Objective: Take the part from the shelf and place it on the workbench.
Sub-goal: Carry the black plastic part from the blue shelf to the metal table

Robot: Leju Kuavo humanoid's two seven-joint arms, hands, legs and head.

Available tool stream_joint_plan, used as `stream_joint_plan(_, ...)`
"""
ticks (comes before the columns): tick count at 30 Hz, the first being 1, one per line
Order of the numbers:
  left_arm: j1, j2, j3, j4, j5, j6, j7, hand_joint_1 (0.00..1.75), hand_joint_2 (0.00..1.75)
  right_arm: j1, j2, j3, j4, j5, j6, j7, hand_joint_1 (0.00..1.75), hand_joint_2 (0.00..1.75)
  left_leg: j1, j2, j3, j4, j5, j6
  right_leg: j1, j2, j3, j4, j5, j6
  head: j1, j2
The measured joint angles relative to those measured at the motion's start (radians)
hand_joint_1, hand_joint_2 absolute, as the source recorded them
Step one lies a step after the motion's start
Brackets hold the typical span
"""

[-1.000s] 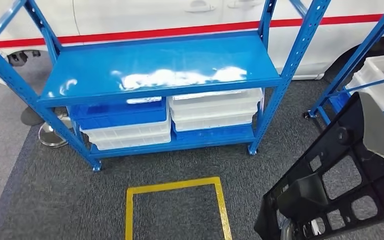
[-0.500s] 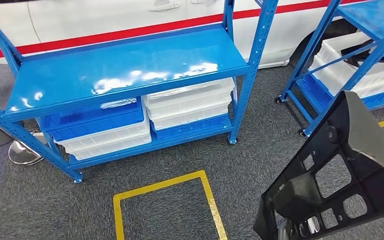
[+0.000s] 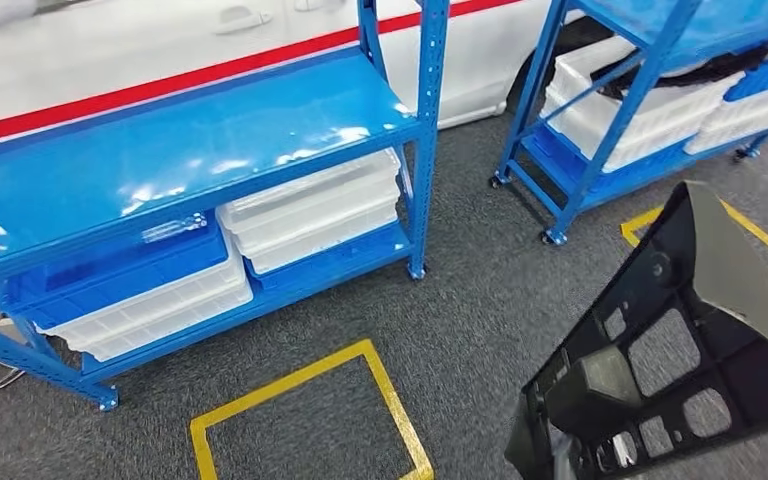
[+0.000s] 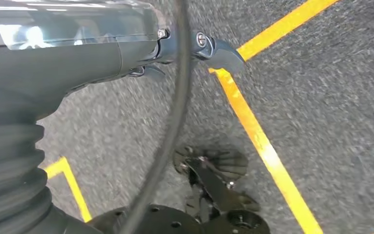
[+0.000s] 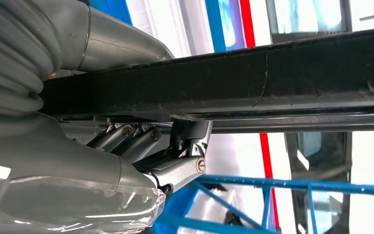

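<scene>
two hands logged. nearest to me, my right hand (image 5: 141, 146) grips the part (image 3: 700, 340): in the right wrist view my fingers (image 5: 126, 139) are curled up against the underside of its black bar, thumb on the other side, bar clamped between. in the head view the part is a large black plastic panel with cut-out openings, held tilted at my lower right, above the carpet, well apart from any shelf surface. my left hand (image 4: 126, 53) hangs over the grey carpet (image 3: 480, 300); fingers (image 4: 219, 48) lie curled in close to the palm, nothing in them. a black cable (image 4: 170, 126) crosses that view in front of the hand.

on the floor just ahead: a yellow tape square (image 3: 300, 420). a second yellow tape outline (image 3: 750, 235) lies beyond the part.

further out: a blue rack (image 3: 160, 160) ahead on my left, top shelf bare and glossy, white bins (image 3: 310, 210) and a blue bin (image 3: 120, 265) on its low shelf. a second blue rack (image 3: 640, 90) on my right, holding white bins.

farthest: a white car (image 3: 160, 60) with a red stripe behind the racks.
</scene>
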Motion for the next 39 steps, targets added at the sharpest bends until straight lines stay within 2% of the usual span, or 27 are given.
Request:
stream_joint_plan(1,-0.001,0.000,0.000,0.000,-0.003,0.000,0.002,0.00,1.75,-0.001,0.000,0.000,0.001,0.002,-0.002,0.000,1.75,1.75,-0.002,-0.002,0.003,-0.011,-0.003,0.003,-0.003,0.012,-0.006,0.000,0.004,0.007,0.000,0.000)
stream_joint_plan(3,-0.006,0.000,0.000,0.000,-0.010,-0.001,0.008,0.00,1.75,0.000,0.000,0.000,0.003,0.006,-0.011,0.000,1.75,1.75,-0.001,0.021,0.011,-0.034,0.005,0.004,-0.006,0.028,-0.014,-0.002,0.011,0.021,0.000,0.000)
stream_joint_plan(5,-0.009,-0.001,0.000,0.000,-0.016,-0.002,0.014,0.00,1.75,-0.001,0.000,0.000,0.005,0.007,-0.019,0.000,1.75,1.75,0.004,0.048,0.022,-0.064,0.020,0.006,-0.001,-0.014,-0.030,0.027,-0.010,0.032,0.000,0.000)
stream_joint_plan(7,-0.008,-0.001,0.000,0.000,-0.023,-0.004,0.016,0.00,1.75,-0.005,0.000,0.000,0.008,0.007,-0.023,0.000,1.75,1.75,0.004,0.078,0.026,-0.076,0.026,0.010,0.000,-0.078,-0.079,0.127,-0.071,0.041,0.000,0.000)
stream_joint_plan(9,-0.008,0.000,0.000,0.000,-0.029,-0.007,0.014,0.00,1.75,-0.007,0.000,0.000,0.013,0.007,-0.024,0.000,1.75,1.75,0.002,0.111,0.022,-0.074,0.025,0.010,-0.006,-0.100,-0.128,0.231,-0.116,0.049,0.000,0.000)
stream_joint_plan(10,-0.009,0.001,0.000,0.000,-0.031,-0.007,0.010,0.00,1.75,-0.007,0.000,0.000,0.016,0.007,-0.025,0.000,1.75,1.75,0.002,0.127,0.021,-0.073,0.023,0.008,-0.010,-0.105,-0.132,0.244,-0.113,0.053,0.000,0.000)
stream_joint_plan(11,-0.011,0.001,-0.001,0.000,-0.033,-0.008,0.006,0.00,1.75,-0.007,0.000,0.000,0.017,0.007,-0.025,0.000,1.75,1.75,0.002,0.141,0.021,-0.072,0.021,0.005,-0.013,-0.111,-0.114,0.218,-0.092,0.056,0.000,0.000)
stream_joint_plan(12,-0.013,0.001,-0.001,0.000,-0.035,-0.008,0.003,0.00,1.75,-0.007,0.000,0.000,0.019,0.007,-0.025,0.000,1.75,1.75,0.003,0.154,0.023,-0.069,0.018,0.001,-0.015,-0.123,-0.078,0.158,-0.061,0.058,0.000,0.000)
stream_joint_plan(14,-0.015,0.002,-0.002,0.000,-0.038,-0.008,-0.001,0.00,1.75,-0.009,0.000,0.000,0.020,0.007,-0.026,0.000,1.75,1.75,0.000,0.176,0.025,-0.059,0.008,-0.011,-0.014,-0.165,-0.005,0.031,-0.020,0.051,0.000,0.000)
stream_joint_plan(15,-0.017,0.002,-0.002,0.000,-0.038,-0.008,-0.001,0.00,1.75,-0.009,0.000,0.001,0.020,0.007,-0.026,0.000,1.75,1.75,-0.002,0.185,0.025,-0.054,0.004,-0.017,-0.011,-0.177,0.014,-0.005,-0.012,0.043,0.000,0.000)
stream_joint_plan(16,-0.018,0.002,-0.002,0.000,-0.039,-0.008,-0.001,0.00,1.75,-0.009,0.000,0.001,0.021,0.007,-0.026,0.000,1.75,1.75,-0.003,0.193,0.027,-0.051,0.000,-0.023,-0.007,-0.181,0.019,-0.016,-0.014,0.035,0.000,0.000)
stream_joint_plan(18,-0.022,0.003,-0.003,0.000,-0.039,-0.008,-0.002,0.00,1.75,-0.008,0.000,0.001,0.022,0.007,-0.026,0.000,1.75,1.75,-0.003,0.208,0.032,-0.050,-0.003,-0.032,-0.006,-0.159,0.016,-0.016,-0.008,0.022,0.000,0.000)
stream_joint_plan(19,-0.023,0.003,-0.003,0.000,-0.039,-0.008,-0.002,0.00,1.75,-0.008,0.000,0.001,0.022,0.007,-0.026,0.000,1.75,1.75,0.000,0.197,0.033,-0.045,-0.010,-0.038,-0.007,-0.150,0.014,-0.019,-0.006,0.016,0.000,0.000)
stream_joint_plan(20,-0.024,0.003,-0.004,0.000,-0.040,-0.008,-0.004,0.00,1.75,-0.008,0.001,0.001,0.022,0.007,-0.026,0.000,1.75,1.75,0.003,0.174,0.026,-0.026,-0.028,-0.042,-0.009,-0.139,0.013,-0.022,-0.002,0.010,0.000,0.000)
stream_joint_plan(22,-0.024,0.004,-0.004,0.000,-0.042,-0.008,-0.010,0.00,1.75,-0.009,0.002,0.003,0.022,0.007,-0.026,0.000,1.75,1.75,0.008,0.113,-0.016,0.075,-0.093,-0.050,-0.011,-0.118,0.009,-0.024,0.004,0.000,0.000,0.000)
stream_joint_plan(24,-0.021,0.006,-0.004,0.000,-0.045,-0.008,-0.018,0.00,1.75,-0.009,0.002,0.004,0.023,0.007,-0.023,0.000,1.75,1.75,0.010,0.092,-0.076,0.207,-0.149,-0.052,-0.009,-0.091,0.003,-0.022,0.007,-0.005,0.000,0.000)
stream_joint_plan(25,-0.019,0.007,-0.004,0.000,-0.046,-0.009,-0.021,0.00,1.75,-0.009,0.002,0.004,0.023,0.008,-0.020,0.000,1.75,1.75,0.010,0.091,-0.090,0.238,-0.150,-0.052,-0.008,-0.076,0.002,-0.021,0.008,-0.005,0.000,0.000)
stream_joint_plan(26,-0.019,0.009,-0.005,0.000,-0.046,-0.012,-0.022,0.00,1.75,-0.010,0.002,0.004,0.024,0.009,-0.018,0.000,1.75,1.75,0.010,0.090,-0.090,0.235,-0.133,-0.050,-0.007,-0.062,0.002,-0.019,0.008,-0.005,0.000,0.000)
stream_joint_plan(27,-0.020,0.010,-0.005,0.000,-0.047,-0.016,-0.019,0.00,1.75,-0.012,0.002,0.004,0.024,0.013,-0.015,0.000,1.75,1.75,0.010,0.084,-0.070,0.189,-0.098,-0.048,-0.007,-0.047,0.002,-0.018,0.008,-0.005,0.000,0.000)
stream_joint_plan(29,-0.021,0.014,-0.005,0.000,-0.051,-0.032,-0.008,0.00,1.75,-0.019,0.002,0.004,0.025,0.029,-0.009,0.000,1.75,1.75,0.012,0.036,-0.011,0.051,-0.029,-0.040,-0.007,-0.020,0.003,-0.015,0.010,-0.001,0.000,0.000)
stream_joint_plan(31,-0.021,0.018,-0.006,0.000,-0.060,-0.059,0.013,0.00,1.75,-0.035,0.003,0.004,0.029,0.061,0.000,0.000,1.75,1.75,0.013,-0.008,0.020,-0.031,-0.004,-0.034,-0.009,0.007,-0.006,-0.013,0.017,0.010,0.000,0.000)
stream_joint_plan(32,-0.022,0.020,-0.007,0.000,-0.066,-0.075,0.028,0.00,1.75,-0.044,0.003,0.004,0.032,0.078,0.004,0.000,1.75,1.75,0.012,-0.012,0.020,-0.037,-0.006,-0.032,-0.012,0.020,-0.012,-0.013,0.021,0.018,0.000,0.000)
stream_joint_plan(33,-0.022,0.022,-0.008,0.000,-0.071,-0.092,0.044,0.00,1.75,-0.052,0.002,0.004,0.035,0.092,0.004,0.000,1.75,1.75,0.011,0.000,0.021,-0.042,-0.003,-0.028,-0.014,0.033,-0.017,-0.015,0.027,0.027,0.000,0.000)
stream_joint_plan(34,-0.024,0.024,-0.009,0.000,-0.077,-0.109,0.061,0.00,1.75,-0.060,0.002,0.004,0.039,0.100,0.003,0.000,1.75,1.75,0.012,0.013,0.023,-0.048,0.003,-0.023,-0.015,0.030,-0.022,-0.014,0.028,0.033,0.000,0.000)
stream_joint_plan(36,-0.024,0.026,-0.011,0.000,-0.086,-0.140,0.097,0.00,1.75,-0.080,0.000,0.005,0.050,0.103,0.000,0.000,1.75,1.75,0.014,0.043,0.027,-0.065,0.016,-0.009,-0.009,-0.022,-0.043,0.024,0.000,0.041,0.000,0.000)
stream_joint_plan(38,-0.019,0.027,-0.012,0.000,-0.092,-0.169,0.134,0.00,1.75,-0.107,-0.001,0.008,0.070,0.094,0.007,0.000,1.75,1.75,0.012,0.077,0.025,-0.072,0.022,-0.002,-0.007,-0.084,-0.093,0.134,-0.069,0.045,0.000,0.000)
stream_joint_plan(39,-0.014,0.028,-0.012,0.000,-0.094,-0.183,0.152,0.00,1.75,-0.118,-0.001,0.008,0.084,0.088,0.014,0.000,1.75,1.75,0.009,0.095,0.023,-0.071,0.022,-0.001,-0.008,-0.095,-0.118,0.193,-0.098,0.048,0.000,0.000)
